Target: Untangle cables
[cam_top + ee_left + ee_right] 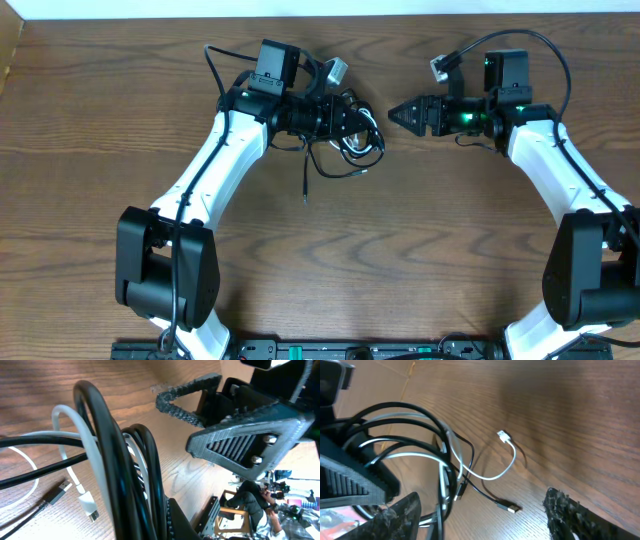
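Observation:
My left gripper is shut on a tangled bundle of both cables. In the overhead view, the black cable loops under it and one tail trails toward the table front; white cable strands run through the loops. The left wrist view shows thick black loops, the white cable and its plug at the jaws. My right gripper is open and empty, just right of the bundle. Beyond its fingers lie a white end and a black USB plug.
The wooden table spreads in front of both arms. Its far edge runs behind the grippers. Thick fixed black wires arch over the right arm. The arm bases stand at the front left and front right.

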